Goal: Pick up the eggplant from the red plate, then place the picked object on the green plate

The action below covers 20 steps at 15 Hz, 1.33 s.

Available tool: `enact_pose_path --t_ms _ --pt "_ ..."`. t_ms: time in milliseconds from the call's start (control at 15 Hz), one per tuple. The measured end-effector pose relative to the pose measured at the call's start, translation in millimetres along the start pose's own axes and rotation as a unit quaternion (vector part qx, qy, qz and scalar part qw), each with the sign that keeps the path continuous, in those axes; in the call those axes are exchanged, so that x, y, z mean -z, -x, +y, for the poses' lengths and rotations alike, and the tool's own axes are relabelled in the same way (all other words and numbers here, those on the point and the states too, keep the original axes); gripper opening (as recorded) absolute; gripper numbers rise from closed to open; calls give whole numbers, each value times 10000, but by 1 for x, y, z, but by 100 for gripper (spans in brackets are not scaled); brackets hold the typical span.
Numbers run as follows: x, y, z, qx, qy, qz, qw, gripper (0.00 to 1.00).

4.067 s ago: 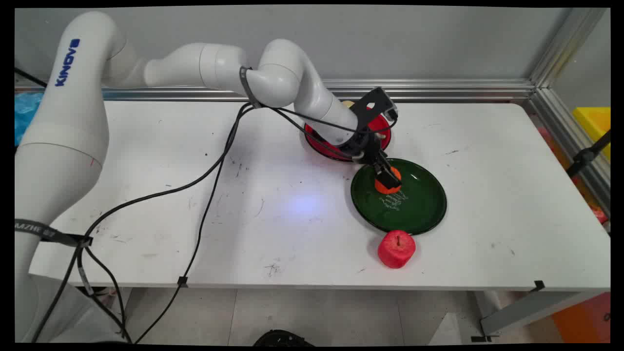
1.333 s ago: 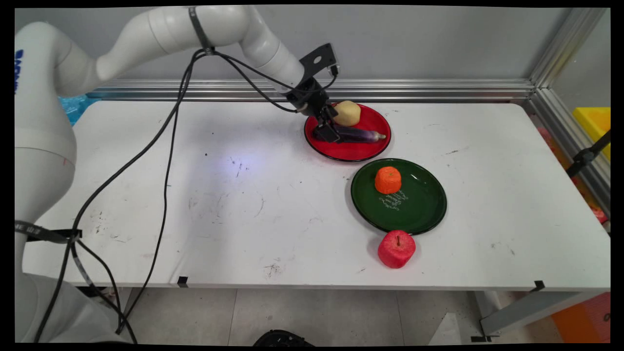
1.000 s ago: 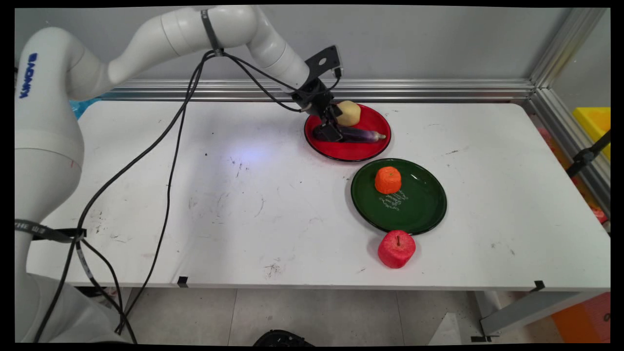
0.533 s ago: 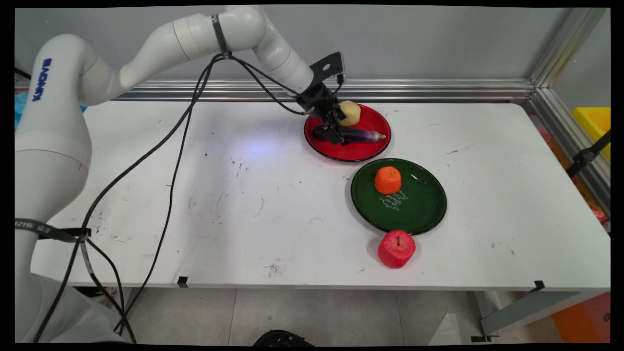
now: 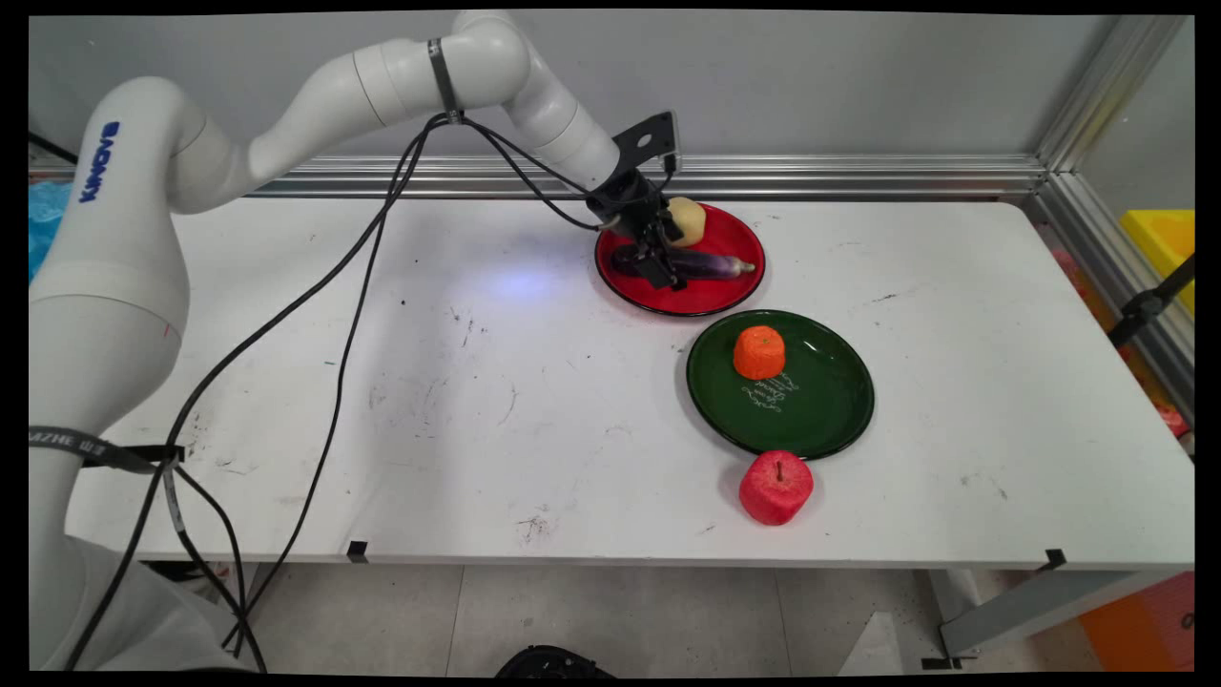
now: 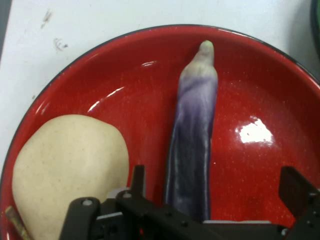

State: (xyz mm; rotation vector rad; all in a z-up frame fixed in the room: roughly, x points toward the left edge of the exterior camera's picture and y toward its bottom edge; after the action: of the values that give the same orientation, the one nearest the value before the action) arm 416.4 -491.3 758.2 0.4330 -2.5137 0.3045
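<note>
**Inspector:** Begin at the left of the main view. What is recorded there?

**Assistant:** The arm enters from the lower left, black cables hanging from it across the white table. It reaches down to the red plate above centre of the frame.

**Inspector:** State of the gripper?

**Assistant:** The gripper is low over the left part of the red plate, at the thick end of the purple eggplant. In the hand view the gripper has its fingers spread apart, one on each side of the eggplant. Contact cannot be confirmed.

**Inspector:** What else is on that plate?

**Assistant:** A beige potato at the plate's far side, just beside the eggplant. In the hand view the potato sits lower left, on the red plate.

**Inspector:** Further right?

**Assistant:** Right of centre, a green plate with an orange on its upper left part. A red apple stands on the table just beside that plate's lower rim.
</note>
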Motion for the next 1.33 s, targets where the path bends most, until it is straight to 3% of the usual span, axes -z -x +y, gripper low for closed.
enact_pose_path --t_ms 467,533,1333 --pt "-9 3 -3 -39 20 12 10000 100" --pt "-9 4 -3 -41 22 15 10000 0" --pt "-6 1 -4 1 4 57 10000 0"
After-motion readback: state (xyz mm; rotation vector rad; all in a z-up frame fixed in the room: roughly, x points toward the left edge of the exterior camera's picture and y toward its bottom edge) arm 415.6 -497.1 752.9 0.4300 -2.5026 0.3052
